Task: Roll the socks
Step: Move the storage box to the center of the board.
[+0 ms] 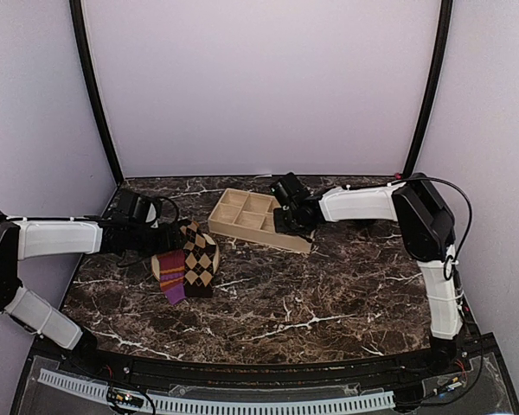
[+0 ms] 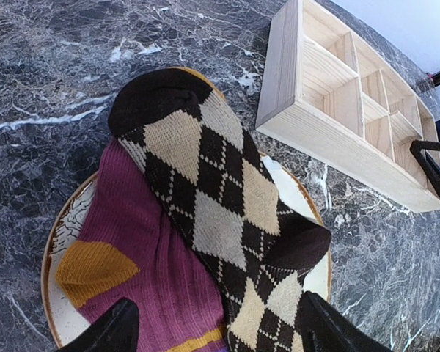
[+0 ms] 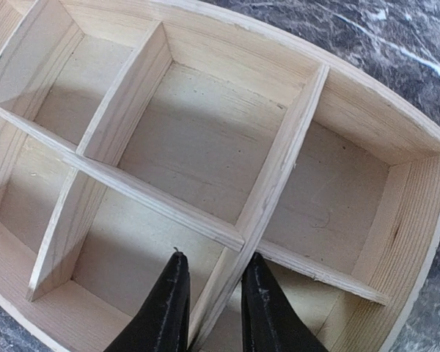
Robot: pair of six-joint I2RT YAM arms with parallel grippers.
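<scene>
L gripper (image 2: 220, 334) spread wide, just above socks (image 2: 205, 220). R gripper (image 3: 214, 308) pinched on tray (image 3: 381, 125) divider. Socks overlapped on plate (image 2: 59, 242), left-centre of table. Soft, light, limp, so prob. pinch both layers at one end.

Left arm stretched low, reaching inward. left gripper (image 2: 218, 302) fingers spread wide. Right arm elbow-up, forearm folded leftward — right gripper (image 3: 214, 260) fingers near-closed, pinching divider (image 3: 277, 176).
</scene>
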